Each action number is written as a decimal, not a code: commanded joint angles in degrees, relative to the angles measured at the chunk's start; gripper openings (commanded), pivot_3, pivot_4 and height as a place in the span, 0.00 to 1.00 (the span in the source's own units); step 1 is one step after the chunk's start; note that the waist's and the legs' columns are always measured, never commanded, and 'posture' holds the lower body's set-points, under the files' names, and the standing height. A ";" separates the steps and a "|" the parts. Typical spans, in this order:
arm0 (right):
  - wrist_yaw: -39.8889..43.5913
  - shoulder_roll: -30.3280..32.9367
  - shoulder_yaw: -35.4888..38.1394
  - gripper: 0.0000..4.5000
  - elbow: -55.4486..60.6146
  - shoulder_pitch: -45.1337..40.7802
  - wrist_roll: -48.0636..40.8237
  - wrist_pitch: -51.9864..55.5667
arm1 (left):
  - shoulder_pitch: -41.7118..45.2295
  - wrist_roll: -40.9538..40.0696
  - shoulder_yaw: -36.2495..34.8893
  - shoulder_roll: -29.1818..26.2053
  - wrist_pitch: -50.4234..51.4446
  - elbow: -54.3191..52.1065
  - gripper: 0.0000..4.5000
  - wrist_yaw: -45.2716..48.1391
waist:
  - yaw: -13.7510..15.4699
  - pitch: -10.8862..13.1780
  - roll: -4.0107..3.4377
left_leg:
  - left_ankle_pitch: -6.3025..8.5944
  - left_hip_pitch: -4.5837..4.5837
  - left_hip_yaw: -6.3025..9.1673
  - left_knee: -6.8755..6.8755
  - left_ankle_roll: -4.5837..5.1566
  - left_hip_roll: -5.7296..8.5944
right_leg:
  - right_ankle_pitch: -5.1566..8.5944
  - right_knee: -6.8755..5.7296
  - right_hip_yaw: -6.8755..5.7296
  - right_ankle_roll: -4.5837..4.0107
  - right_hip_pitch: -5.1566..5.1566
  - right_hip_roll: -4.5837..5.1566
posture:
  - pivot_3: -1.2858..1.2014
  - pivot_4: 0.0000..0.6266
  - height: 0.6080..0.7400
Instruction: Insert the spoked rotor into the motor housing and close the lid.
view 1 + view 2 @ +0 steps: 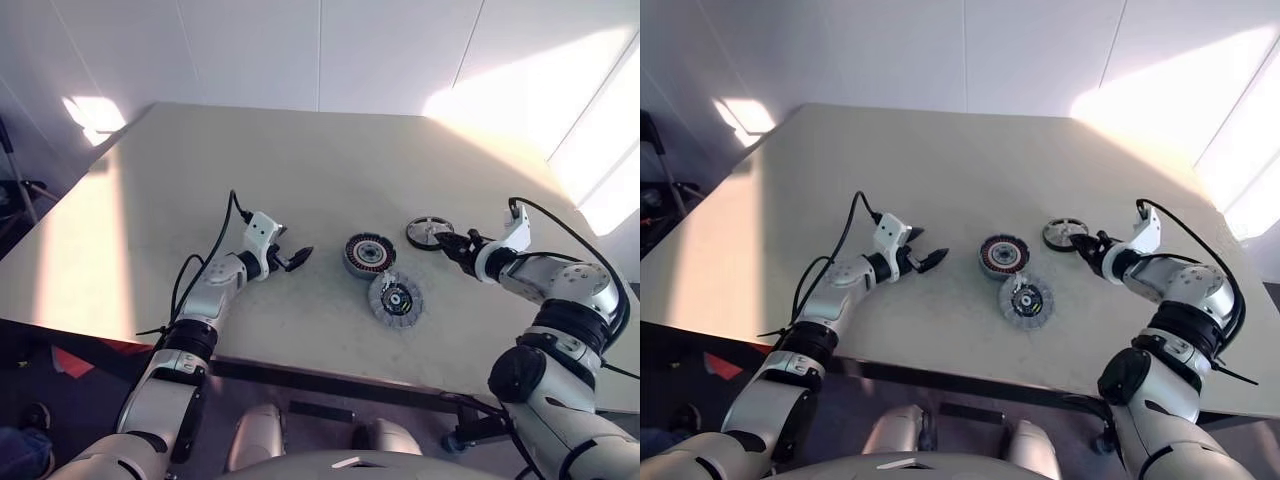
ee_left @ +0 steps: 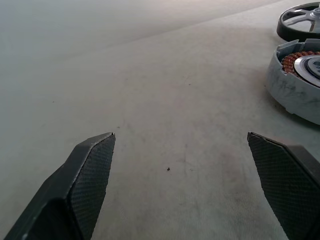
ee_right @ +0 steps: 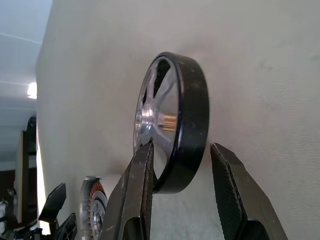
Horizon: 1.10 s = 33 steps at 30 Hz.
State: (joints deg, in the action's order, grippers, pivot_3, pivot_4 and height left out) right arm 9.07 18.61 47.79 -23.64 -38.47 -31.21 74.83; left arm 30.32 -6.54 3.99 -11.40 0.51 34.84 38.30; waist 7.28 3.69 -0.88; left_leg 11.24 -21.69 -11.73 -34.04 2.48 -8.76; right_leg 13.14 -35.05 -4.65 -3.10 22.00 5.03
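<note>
The spoked rotor (image 1: 428,232) lies flat on the table, a silver wheel with a black rim (image 3: 187,115). My right gripper (image 3: 182,145) is open and straddles that rim, one finger (image 3: 142,185) inside the wheel and the other (image 3: 227,185) outside with a small gap. To the left of the rotor sits the motor housing (image 1: 369,254) with its copper windings facing up. The grey ribbed lid (image 1: 395,298) lies just in front of the housing. My left gripper (image 1: 300,258) hovers open and empty left of the housing (image 2: 295,85), pointing toward it.
The beige table (image 1: 300,170) stretches far back and to the left. Its near edge (image 1: 330,372) runs just in front of the lid. White wall panels stand behind it, and sunlight falls on the far right corner.
</note>
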 commanded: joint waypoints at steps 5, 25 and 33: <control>0.32 -1.14 -1.35 0.09 2.76 -1.50 -4.12 -2.70 | 0.70 -0.01 -0.72 -0.65 -0.61 -1.75 1.00 -0.37 | 0.02 0.01 -0.01 | 0.00 -0.13 -0.01 0.00 0.00 0.01 | 0.00 0.01 0.00 0.00 0.10 0.00 | 0.52 0.00 1.00; -5.52 -6.92 -8.28 0.09 22.45 6.07 -32.90 17.67 | 1.27 0.59 -0.07 -0.54 -1.07 -0.72 1.00 -0.17 | 1.03 0.17 -0.30 | -0.02 -0.28 -0.03 0.13 -0.03 0.01 | 0.01 0.08 0.00 0.00 0.28 0.00 | 0.52 0.00 1.00; -10.19 -6.15 -9.74 0.09 21.54 8.08 -36.95 17.67 | 0.77 0.61 -0.22 -0.46 -1.06 -1.20 1.00 -0.35 | 1.05 0.18 -0.29 | -0.10 -0.24 -0.02 0.30 -0.18 0.05 | 0.01 0.13 0.02 0.03 0.28 0.02 | 0.52 0.00 1.00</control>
State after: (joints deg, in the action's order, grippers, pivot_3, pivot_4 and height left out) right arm -0.40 11.67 37.77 -3.55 -29.76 -65.54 92.23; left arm 30.47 -6.03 4.19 -11.47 0.45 35.06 38.19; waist 8.33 3.86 -1.17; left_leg 11.11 -21.93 -11.75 -33.65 2.24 -8.69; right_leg 13.15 -34.89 -4.63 -3.06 22.29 5.04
